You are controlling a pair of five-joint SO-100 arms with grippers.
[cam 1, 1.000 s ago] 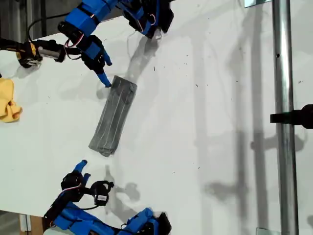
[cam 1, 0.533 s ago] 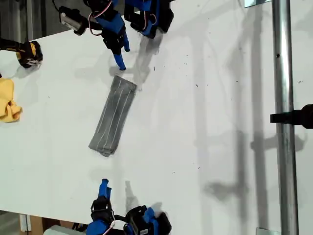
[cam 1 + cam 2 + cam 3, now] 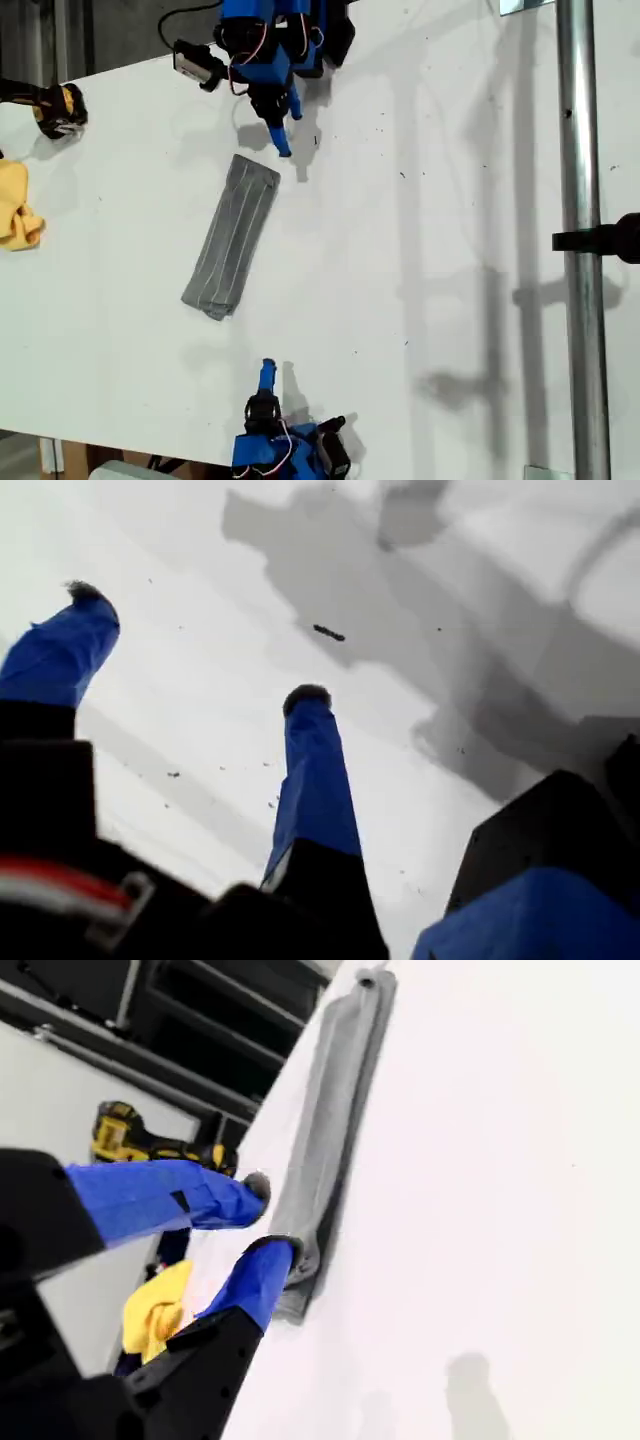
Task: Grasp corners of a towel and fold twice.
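Observation:
The towel [image 3: 232, 235] lies folded into a long narrow grey strip, slanting across the white table [image 3: 420, 250]. My first gripper [image 3: 284, 150] hangs open just past the strip's upper end toward the exterior view's right, not touching it. In its wrist view the first gripper [image 3: 198, 645] has only bare table between its fingers. My second gripper [image 3: 266, 368] stands open near the table's lower edge in the exterior view, apart from the strip's lower end. The second gripper [image 3: 268, 1218] looks along the towel [image 3: 335, 1110], with nothing held.
A yellow cloth [image 3: 18, 215] lies at the exterior view's left edge, with a yellow and black drill [image 3: 55, 108] above it. Both show in the second wrist view: cloth [image 3: 155, 1310], drill [image 3: 125, 1135]. A metal pole [image 3: 580, 240] runs down the exterior view's right side.
Both arms swung toward the exterior view's right, away from the towel's ends. The first gripper left the strip's upper end. The towel has not moved.

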